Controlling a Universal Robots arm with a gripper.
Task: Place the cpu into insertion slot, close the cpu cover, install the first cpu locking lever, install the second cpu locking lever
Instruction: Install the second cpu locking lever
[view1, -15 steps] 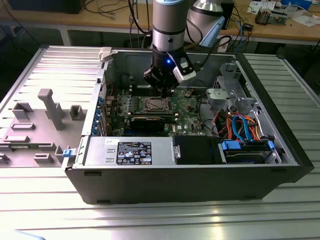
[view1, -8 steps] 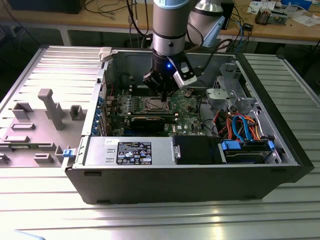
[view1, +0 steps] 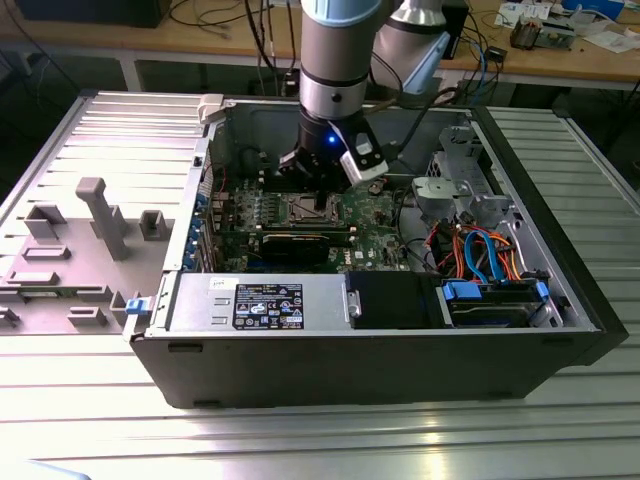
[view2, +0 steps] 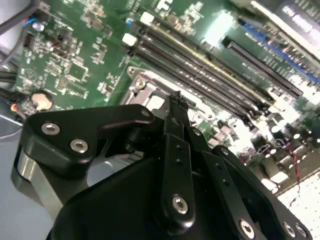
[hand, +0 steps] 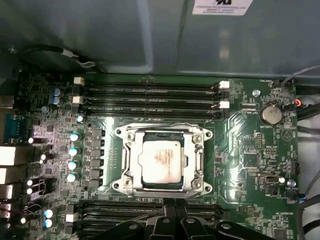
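The black gripper (view2: 176, 107), fingers pinched together and empty, hovers beside the silver-grey square cpu (hand: 161, 165) under its silver frame cover (hand: 131, 159); drifting sideways could scrape the unlatched frame.

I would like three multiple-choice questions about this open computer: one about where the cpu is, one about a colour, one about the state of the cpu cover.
1. Where is the cpu?
A. in the insertion slot
B. in the gripper
C. on the power supply

2. What colour is the circuit board around the socket?
A. red
B. green
C. white

3. How is the cpu cover?
A. taken away
B. standing upright
C. lying flat around the cpu

Answers: 1 A, the silver chip sits inside the socket rim; 2 B, green surrounds the socket; 3 C, the metal frame lies flat, chip showing through its window.
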